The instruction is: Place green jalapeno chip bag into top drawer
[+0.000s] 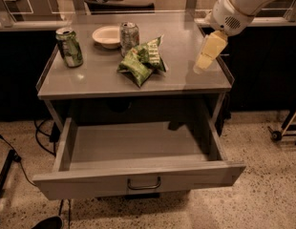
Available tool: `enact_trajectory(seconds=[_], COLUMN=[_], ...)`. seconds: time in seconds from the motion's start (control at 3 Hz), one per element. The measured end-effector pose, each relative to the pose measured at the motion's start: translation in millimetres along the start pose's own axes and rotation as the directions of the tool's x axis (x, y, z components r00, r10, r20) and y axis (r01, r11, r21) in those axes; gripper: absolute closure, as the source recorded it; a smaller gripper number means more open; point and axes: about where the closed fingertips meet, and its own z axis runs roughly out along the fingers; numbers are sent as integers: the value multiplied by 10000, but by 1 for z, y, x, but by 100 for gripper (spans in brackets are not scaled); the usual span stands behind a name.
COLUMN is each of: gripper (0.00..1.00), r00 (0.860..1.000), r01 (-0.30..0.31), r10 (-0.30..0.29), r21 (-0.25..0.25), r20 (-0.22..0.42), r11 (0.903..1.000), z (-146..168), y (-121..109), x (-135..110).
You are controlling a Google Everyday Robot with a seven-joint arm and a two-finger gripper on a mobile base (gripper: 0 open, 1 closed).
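The green jalapeno chip bag (141,60) lies crumpled on the grey tabletop (181,80), near its middle. The top drawer (138,175) is pulled fully open below the table and nothing lies in it; its bar handle (144,184) faces the front. My gripper (208,53), pale yellow, hangs from the white arm (243,4) over the table's right side, to the right of the bag and apart from it.
A green-and-white soda can (69,46) stands at the table's left. A white bowl (107,36) and a silver can (129,36) stand behind the bag. Cables (24,161) lie on the floor at left. A wheeled base (286,128) stands at right.
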Motion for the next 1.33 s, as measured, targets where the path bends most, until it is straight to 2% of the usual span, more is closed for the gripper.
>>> enact_trajectory(seconds=[0.33,0.67,1.0,1.33], gripper=[0,0,0,0], r00=[9982,9927,9861,9751], r01=[-556,-923,-1018,-1044], r10=[552,898,965,1009], r21=[159,284,324,69], r20=[240,803,1352,1975], r11=[9983,9953,9943,9945], z=[4,16,28,47], y=[-9,-26,-43,-55], x=[14,14,1,-21])
